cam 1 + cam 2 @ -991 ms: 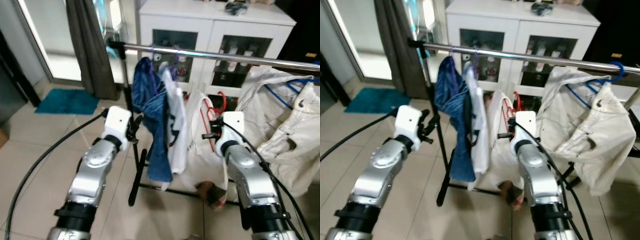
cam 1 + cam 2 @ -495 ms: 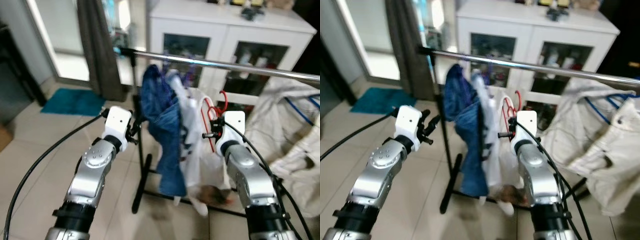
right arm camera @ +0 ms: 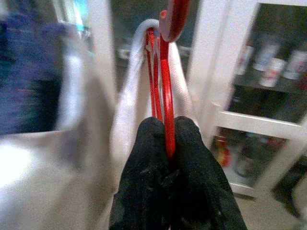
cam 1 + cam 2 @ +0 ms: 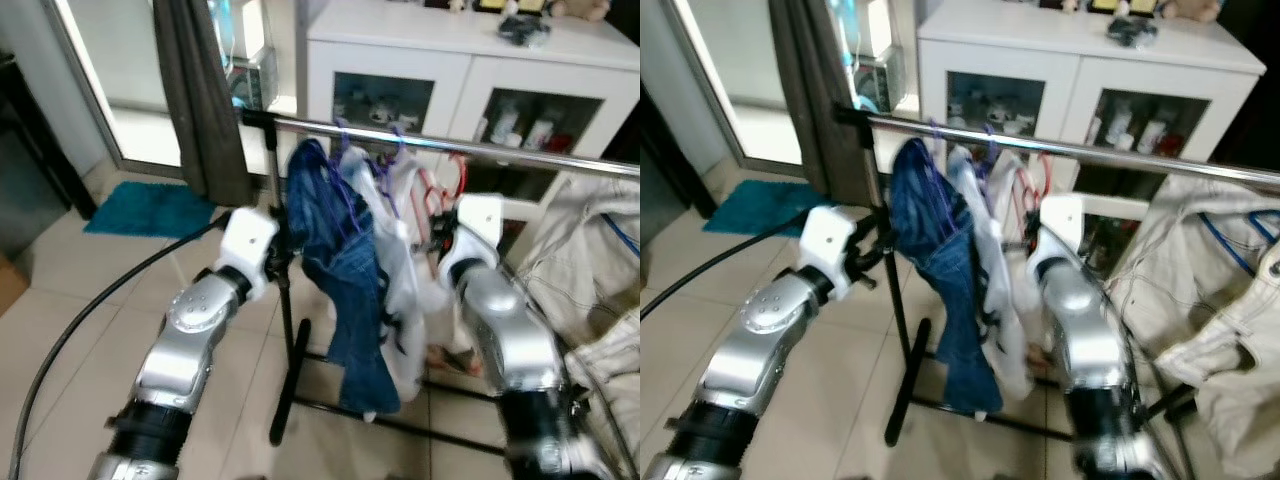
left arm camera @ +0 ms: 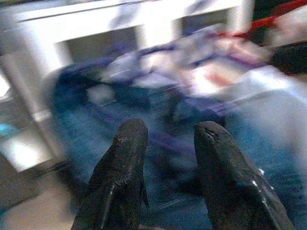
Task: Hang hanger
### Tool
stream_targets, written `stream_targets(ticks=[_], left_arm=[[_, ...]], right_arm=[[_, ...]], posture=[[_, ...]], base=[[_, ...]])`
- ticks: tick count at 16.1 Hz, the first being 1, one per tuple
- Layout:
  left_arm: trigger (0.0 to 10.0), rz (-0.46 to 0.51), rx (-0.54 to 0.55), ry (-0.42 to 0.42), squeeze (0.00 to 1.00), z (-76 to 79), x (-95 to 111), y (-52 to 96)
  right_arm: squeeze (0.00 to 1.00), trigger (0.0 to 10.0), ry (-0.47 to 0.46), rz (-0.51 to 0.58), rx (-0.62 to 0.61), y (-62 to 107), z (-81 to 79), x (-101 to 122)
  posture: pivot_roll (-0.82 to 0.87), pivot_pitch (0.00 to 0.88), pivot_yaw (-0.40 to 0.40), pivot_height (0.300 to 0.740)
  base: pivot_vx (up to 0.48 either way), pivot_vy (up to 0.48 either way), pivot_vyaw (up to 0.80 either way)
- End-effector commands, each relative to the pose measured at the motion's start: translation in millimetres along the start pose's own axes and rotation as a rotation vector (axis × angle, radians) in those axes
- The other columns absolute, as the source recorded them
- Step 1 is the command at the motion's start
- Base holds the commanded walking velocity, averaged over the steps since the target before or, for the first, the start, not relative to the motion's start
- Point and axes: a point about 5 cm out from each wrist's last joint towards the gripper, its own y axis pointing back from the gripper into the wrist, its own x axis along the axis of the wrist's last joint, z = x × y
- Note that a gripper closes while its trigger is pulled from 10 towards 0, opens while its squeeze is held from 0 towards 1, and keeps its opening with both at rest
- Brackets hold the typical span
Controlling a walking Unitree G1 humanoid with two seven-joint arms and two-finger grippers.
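Two silver robot arms reach forward toward a clothes rack. Nearest, the right gripper has its black fingers pressed together on a thin red wire hanger, which carries a white garment and is held just below the horizontal silver metal rail, its hook close to the rail but blurred, so contact cannot be told. The left gripper hovers with its two fingers parted and nothing between them, just beside a hanging blue denim garment. Purple hanger hooks sit on the rail above the denim. At the robot's right, a cream jacket drapes from the rail. Beyond stands a white cabinet with glass doors, and at far left a dark grey curtain above a teal floor mat.
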Motion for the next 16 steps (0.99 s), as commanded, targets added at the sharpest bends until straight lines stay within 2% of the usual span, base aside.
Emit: stream_targets(ticks=[1, 5, 6, 8, 10, 16], left_arm=[[10.0, 0.024, -0.036, -0.02, 0.0, -0.8, 8.2, 1.1], [10.0, 0.081, -0.164, -0.016, 0.0, 8.4, 29.0, -0.8], [10.0, 0.098, -0.246, -0.017, 0.0, 15.3, 36.8, 0.2], [10.0, 0.104, -0.336, -0.018, 0.0, 23.2, 42.4, 3.7], [10.0, 0.094, -0.374, -0.016, 0.0, 26.7, 42.9, 6.1], [10.0, 0.074, -0.398, -0.004, 0.0, 28.6, 42.1, 8.0]], right_arm=[[0.0, 10.0, -0.003, 0.049, -0.018, -5.3, 1.2, 14.4], [0.0, 10.0, 0.015, 0.03, -0.031, -25.0, 8.6, 28.1], [0.0, 10.0, 0.032, 0.001, -0.028, -35.6, 11.6, 32.2], [0.0, 10.0, 0.031, -0.041, -0.026, -47.1, 13.5, 35.4], [0.0, 10.0, 0.008, -0.081, -0.027, -54.1, 14.6, 35.9], [0.0, 10.0, -0.024, -0.188, 0.004, -64.6, 13.9, 28.8]], posture=[[0.05, 0.0, 0.0, 0.74], [0.05, 0.0, -0.001, 0.74], [0.06, 0.0, -0.003, 0.74], [0.06, 0.0, -0.006, 0.74], [0.07, 0.0, -0.01, 0.74], [0.07, 0.0, -0.008, 0.74]], base=[[0.0, 0.0, 0.0], [0.0, 0.0, 0.0], [0.0, 0.0, 0.0], [0.0, 0.0, 0.0], [0.0, 0.0, 0.0], [0.0, 0.0, 0.0]])
